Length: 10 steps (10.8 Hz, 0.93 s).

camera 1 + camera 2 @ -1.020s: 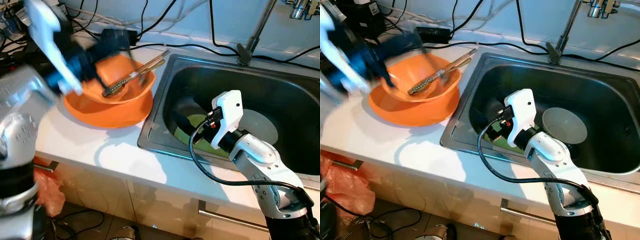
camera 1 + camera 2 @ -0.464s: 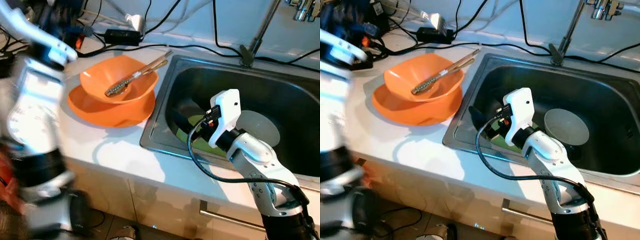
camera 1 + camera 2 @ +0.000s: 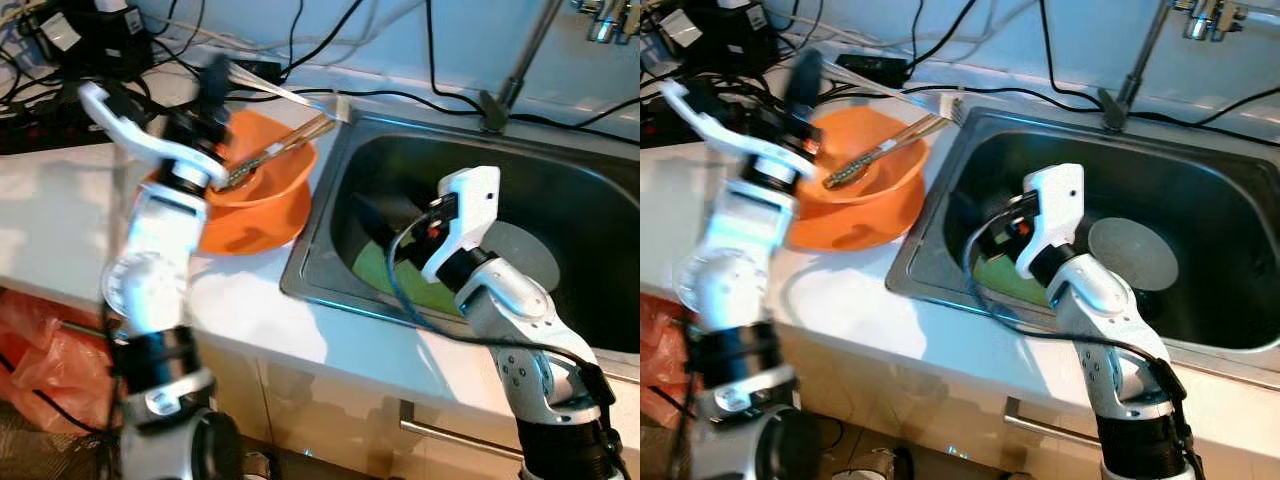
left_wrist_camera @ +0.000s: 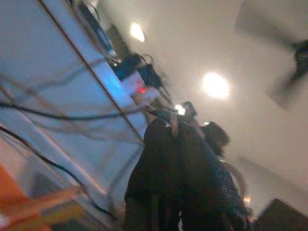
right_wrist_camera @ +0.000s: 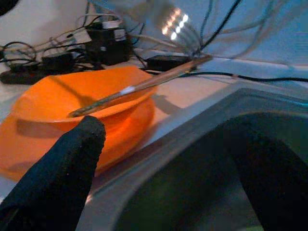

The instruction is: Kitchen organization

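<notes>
- The right gripper [image 3: 385,215] is held above the sink [image 3: 560,190], fingers spread wide and empty, above a green plate [image 3: 375,270]; dropping carelessly, it could strike the sink wall.
- The left gripper [image 3: 215,85], fingers apparently together, hovers beside the stacked orange bowls [image 3: 262,195] on the table [image 3: 60,200]; it may knock out the chopsticks [image 3: 290,140].

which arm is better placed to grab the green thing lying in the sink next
Right, probably. The right gripper is already over the sink with fingers open, well above the green item. The left gripper is raised over the orange bowls on the counter, farther from the basin.
</notes>
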{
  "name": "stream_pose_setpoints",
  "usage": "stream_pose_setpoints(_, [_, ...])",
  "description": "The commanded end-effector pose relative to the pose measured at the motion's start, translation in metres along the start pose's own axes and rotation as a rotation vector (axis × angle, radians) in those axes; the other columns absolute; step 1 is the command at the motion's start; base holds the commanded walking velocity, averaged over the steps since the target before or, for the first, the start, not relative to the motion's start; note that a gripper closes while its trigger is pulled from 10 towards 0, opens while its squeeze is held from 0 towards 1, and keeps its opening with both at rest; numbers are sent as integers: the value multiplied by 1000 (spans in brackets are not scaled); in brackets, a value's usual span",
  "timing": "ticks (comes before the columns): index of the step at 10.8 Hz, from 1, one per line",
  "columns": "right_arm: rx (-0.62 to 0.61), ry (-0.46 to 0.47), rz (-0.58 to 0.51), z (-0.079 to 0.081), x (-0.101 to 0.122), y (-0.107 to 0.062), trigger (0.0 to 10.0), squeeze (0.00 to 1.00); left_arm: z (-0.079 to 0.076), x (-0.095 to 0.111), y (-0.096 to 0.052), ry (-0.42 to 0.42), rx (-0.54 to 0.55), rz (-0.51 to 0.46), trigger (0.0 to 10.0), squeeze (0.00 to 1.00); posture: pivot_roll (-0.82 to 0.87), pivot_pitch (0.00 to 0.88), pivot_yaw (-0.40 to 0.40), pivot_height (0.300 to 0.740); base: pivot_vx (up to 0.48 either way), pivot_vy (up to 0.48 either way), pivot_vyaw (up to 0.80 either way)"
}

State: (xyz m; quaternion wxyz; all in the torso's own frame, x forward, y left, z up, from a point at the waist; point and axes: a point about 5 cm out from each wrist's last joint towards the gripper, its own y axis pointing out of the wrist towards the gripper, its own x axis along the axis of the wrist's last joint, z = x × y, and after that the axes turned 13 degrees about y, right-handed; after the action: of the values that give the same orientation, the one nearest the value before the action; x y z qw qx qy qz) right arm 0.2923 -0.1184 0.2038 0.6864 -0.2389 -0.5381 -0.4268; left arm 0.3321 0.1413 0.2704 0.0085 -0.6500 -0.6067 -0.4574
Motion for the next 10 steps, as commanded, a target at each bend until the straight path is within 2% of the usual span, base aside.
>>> stream_pose_setpoints(1, [-13, 29, -34, -1, 6, 3, 10000, 0, -10, -12, 2, -51, -40, 41, 0, 0, 29, 87, -3, 740, 0, 0, 0])
stream_pose_setpoints(2, [-49, 123, -78, -3, 11, 7, 10000, 0, -9, -24, 0, -115, -22, 68, 0, 0, 28, 88, 2, 740, 0, 0, 0])
stream_pose_setpoints(3, [-77, 265, -121, -5, 15, 12, 10000, 0, -2, -37, -5, -218, 3, 91, 0, 0, 27, 89, 2, 740, 0, 0, 0])
stream_pose_setpoints(4, [-98, 390, -157, -7, 18, 16, 10000, 0, 1, -47, -9, -279, 13, 110, 0, 0, 27, 89, 2, 740, 0, 0, 0])
stream_pose_setpoints(5, [-94, 474, -180, -7, 21, 19, 10000, 0, 3, -54, -12, -299, 23, 126, 0, 0, 28, 88, 3, 740, 0, 0, 0])
stream_pose_setpoints(8, [-86, 613, -199, -6, 25, 25, 10000, 0, 6, -60, -10, -370, 48, 122, 0, 0, 27, 93, 12, 740, 0, 0, 0])
stream_pose_setpoints(9, [-87, 703, -208, -5, 24, 27, 10000, 0, 8, -62, -10, -393, 61, 113, 0, 0, 27, 95, 16, 740, 0, 0, 0])
stream_pose_setpoints(10, [-85, 747, -210, -3, 23, 28, 10000, 0, 9, -63, -9, -399, 69, 107, 0, 0, 26, 96, 17, 740, 0, 0, 0])
